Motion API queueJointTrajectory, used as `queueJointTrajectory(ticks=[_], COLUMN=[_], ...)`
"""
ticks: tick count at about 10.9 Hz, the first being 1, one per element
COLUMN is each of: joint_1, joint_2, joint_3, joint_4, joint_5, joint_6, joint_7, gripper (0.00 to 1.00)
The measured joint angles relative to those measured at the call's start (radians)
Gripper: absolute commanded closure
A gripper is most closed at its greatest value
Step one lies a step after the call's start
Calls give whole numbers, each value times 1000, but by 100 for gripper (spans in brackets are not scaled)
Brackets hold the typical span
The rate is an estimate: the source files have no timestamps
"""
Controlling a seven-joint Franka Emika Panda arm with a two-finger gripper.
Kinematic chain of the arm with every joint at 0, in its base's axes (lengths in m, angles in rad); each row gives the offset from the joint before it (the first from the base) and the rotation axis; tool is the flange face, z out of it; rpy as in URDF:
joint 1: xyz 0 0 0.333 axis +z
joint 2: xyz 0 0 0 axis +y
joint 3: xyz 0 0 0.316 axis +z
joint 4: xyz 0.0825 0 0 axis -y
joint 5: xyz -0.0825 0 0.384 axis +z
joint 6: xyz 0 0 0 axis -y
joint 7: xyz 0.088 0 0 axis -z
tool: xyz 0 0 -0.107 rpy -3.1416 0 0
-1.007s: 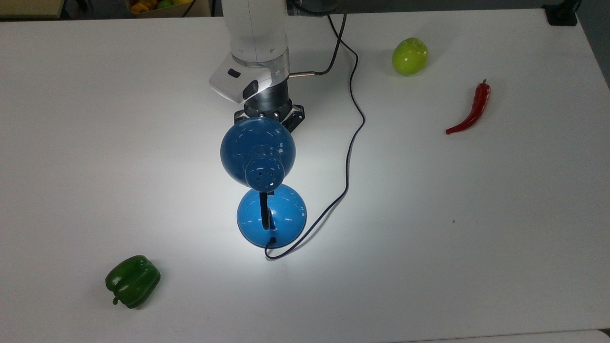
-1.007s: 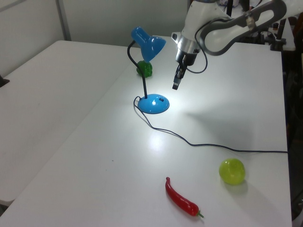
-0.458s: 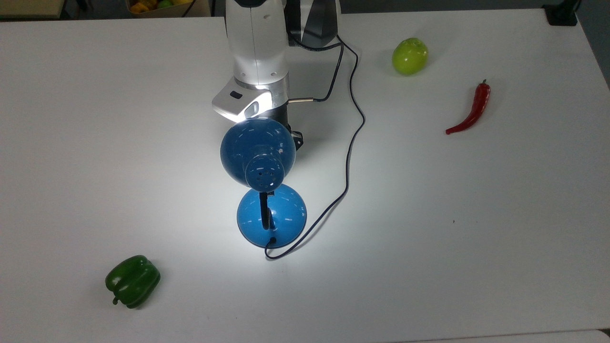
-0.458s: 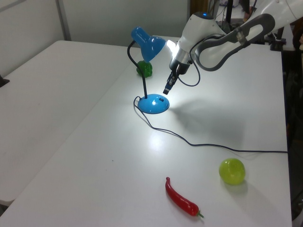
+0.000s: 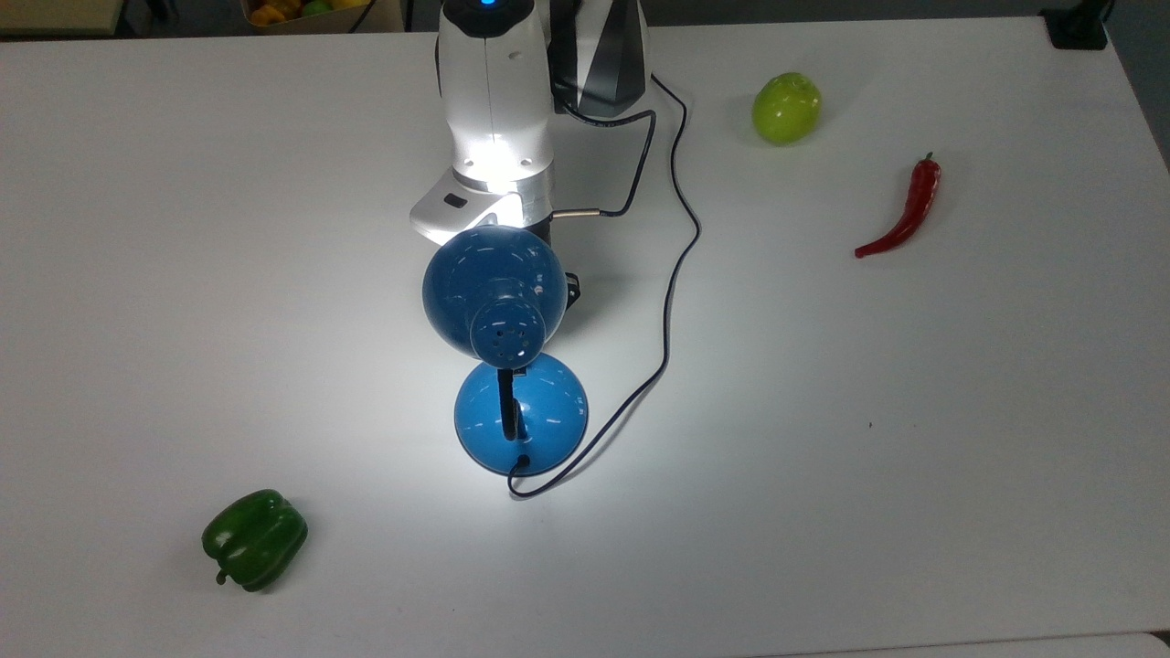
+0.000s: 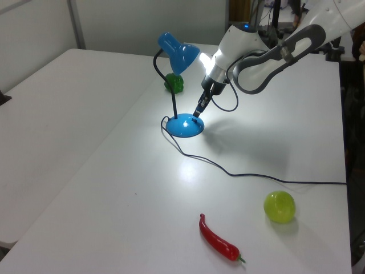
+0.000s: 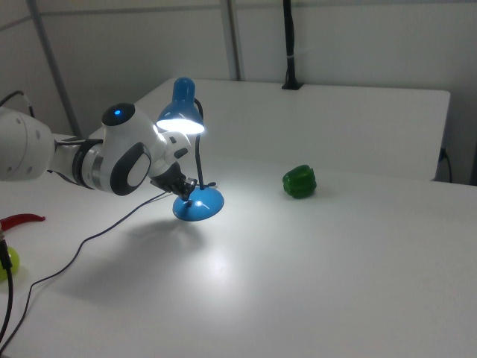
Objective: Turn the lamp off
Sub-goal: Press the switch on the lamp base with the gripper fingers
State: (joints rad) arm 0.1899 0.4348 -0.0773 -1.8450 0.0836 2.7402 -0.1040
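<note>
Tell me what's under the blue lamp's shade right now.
Under the glossy blue domed shade the robot's hand reaches down to the round blue base on the brightly lit white table. The bulb itself is hidden.

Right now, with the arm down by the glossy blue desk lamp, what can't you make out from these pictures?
- Gripper: in the top view the blue domed shade covers it.
- Whether its tip touches the round blue lamp base: too small in the left view.
- The switch on the base: top view, hidden under the shade.
- Black cord: runs off the left view's right edge.
</note>
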Motion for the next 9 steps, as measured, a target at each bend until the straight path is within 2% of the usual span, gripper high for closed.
queueJointTrajectory(ticks=[9], joint_1=[0], joint_2=[29], joint_3=[0], joint_4=[0], joint_5=[0], joint_6=[25], joint_7=[0], gripper=[100])
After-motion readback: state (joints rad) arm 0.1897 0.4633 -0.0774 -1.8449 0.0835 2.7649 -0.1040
